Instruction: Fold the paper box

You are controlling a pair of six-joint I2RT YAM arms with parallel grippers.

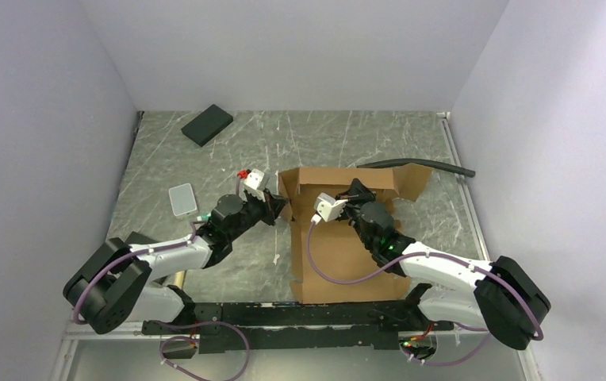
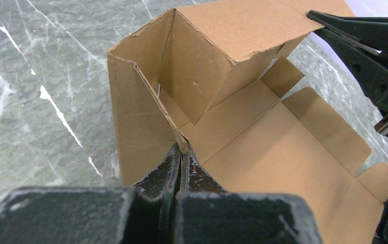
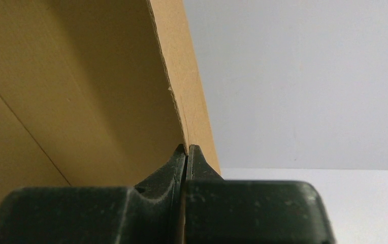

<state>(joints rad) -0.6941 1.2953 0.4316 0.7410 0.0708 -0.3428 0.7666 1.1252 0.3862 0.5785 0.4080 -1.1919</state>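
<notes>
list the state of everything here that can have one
paper box, partly folded: far walls raised, near panel flat
left tool, shut on a raised wall's edge
right tool, shut on a raised panel's edge
black pad, lying flat, untouched
black hose, lying behind the box

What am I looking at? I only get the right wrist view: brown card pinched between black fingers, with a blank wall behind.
Observer: That card is a raised flap of the paper box, which sits half folded on the table. The right gripper is shut on it.
Operator: Is the other arm doing anything?
Observer: Yes. The left gripper is shut on the edge of a standing side wall at the box's left.
</notes>
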